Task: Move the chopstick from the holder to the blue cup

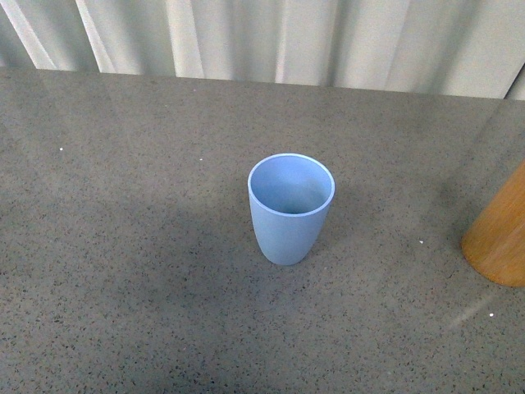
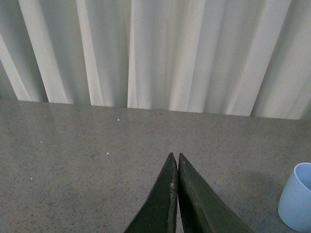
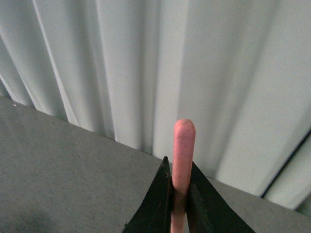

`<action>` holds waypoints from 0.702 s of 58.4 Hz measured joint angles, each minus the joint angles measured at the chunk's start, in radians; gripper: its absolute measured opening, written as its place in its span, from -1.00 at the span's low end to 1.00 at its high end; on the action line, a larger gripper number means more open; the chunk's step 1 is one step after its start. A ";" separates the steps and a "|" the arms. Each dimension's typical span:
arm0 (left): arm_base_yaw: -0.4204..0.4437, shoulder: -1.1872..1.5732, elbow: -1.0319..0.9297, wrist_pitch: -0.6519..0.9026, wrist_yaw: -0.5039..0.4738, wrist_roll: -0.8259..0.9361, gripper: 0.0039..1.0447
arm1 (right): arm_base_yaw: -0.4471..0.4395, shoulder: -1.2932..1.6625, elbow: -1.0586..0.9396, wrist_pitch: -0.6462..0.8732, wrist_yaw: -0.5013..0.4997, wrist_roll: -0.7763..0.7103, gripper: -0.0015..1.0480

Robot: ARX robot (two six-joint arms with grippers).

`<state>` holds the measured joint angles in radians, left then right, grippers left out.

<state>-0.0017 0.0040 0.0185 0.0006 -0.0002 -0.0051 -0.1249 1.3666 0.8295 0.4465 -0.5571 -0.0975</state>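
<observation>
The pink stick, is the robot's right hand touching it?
Touching. The right wrist view shows the right hand closed on the chopstick, both sides pressed against it, pink end poking out.

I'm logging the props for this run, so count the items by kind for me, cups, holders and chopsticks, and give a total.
Cups: 1, the blue cup
Holders: 1, the holder, cut off by the front view's edge
Chopsticks: 1, the chopstick, clamped in the right pincer
Total: 3

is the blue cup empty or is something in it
Empty: the front view looks into the upright blue cup and shows only bare blue wall inside.
</observation>
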 joint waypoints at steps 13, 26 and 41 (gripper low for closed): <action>0.000 0.000 0.000 0.000 0.000 0.000 -0.94 | 0.260 0.066 -0.065 0.110 0.104 0.146 -0.94; 0.000 0.000 0.000 0.000 0.000 0.000 -0.94 | 0.393 0.134 -0.060 0.175 0.158 0.237 -0.94; 0.000 0.000 0.000 0.000 0.000 0.000 -0.94 | 0.502 0.258 -0.043 0.230 0.208 0.255 -0.94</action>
<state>-0.0017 0.0040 0.0185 0.0006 -0.0002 -0.0051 0.3771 1.6245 0.7868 0.6765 -0.3489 0.1577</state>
